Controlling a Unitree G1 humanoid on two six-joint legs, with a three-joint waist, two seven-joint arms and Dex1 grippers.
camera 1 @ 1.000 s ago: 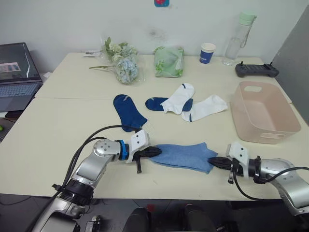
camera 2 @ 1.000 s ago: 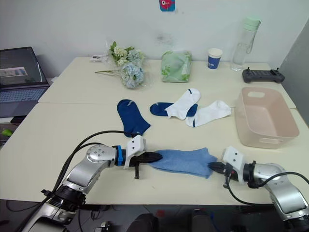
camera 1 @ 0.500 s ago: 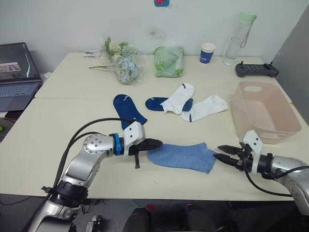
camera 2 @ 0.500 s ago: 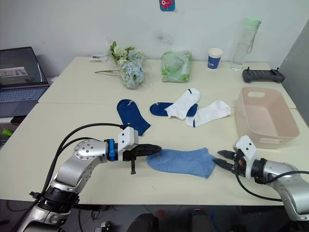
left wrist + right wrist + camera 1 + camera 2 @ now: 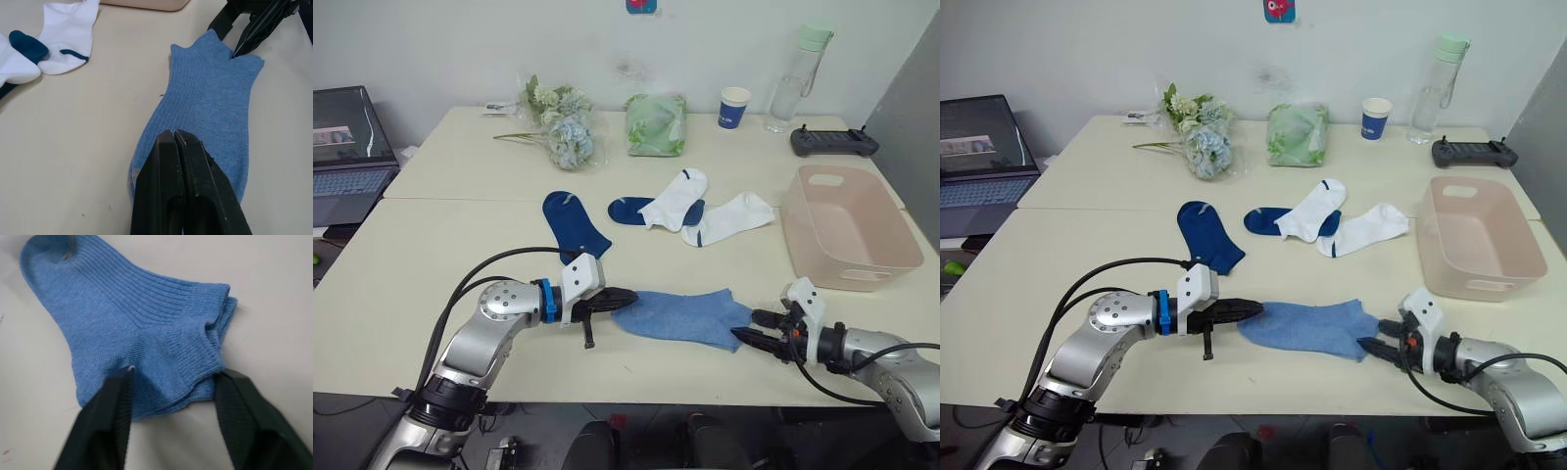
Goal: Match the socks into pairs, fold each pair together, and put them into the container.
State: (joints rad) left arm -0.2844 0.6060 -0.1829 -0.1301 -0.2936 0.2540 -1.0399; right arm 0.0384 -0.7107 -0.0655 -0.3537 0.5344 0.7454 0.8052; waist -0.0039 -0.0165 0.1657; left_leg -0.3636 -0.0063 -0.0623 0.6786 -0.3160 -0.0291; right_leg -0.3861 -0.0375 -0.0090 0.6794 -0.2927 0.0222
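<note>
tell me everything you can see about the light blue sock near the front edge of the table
The light blue sock is soft ribbed knit, apparently two stacked, lying flat near the table's front edge. The left gripper is shut above its toe end; the right gripper, open, straddles the cuff corner. It lies apart from the other socks.

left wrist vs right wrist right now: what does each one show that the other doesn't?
Left wrist: the left gripper with fingers shut above the toe end of the light blue sock, a white sock, the pink container's edge, and the right gripper at the cuff. Right wrist: its own fingers spread open at the cuff, where stacked blue layers show. Both: the blue sock on the table.
</note>
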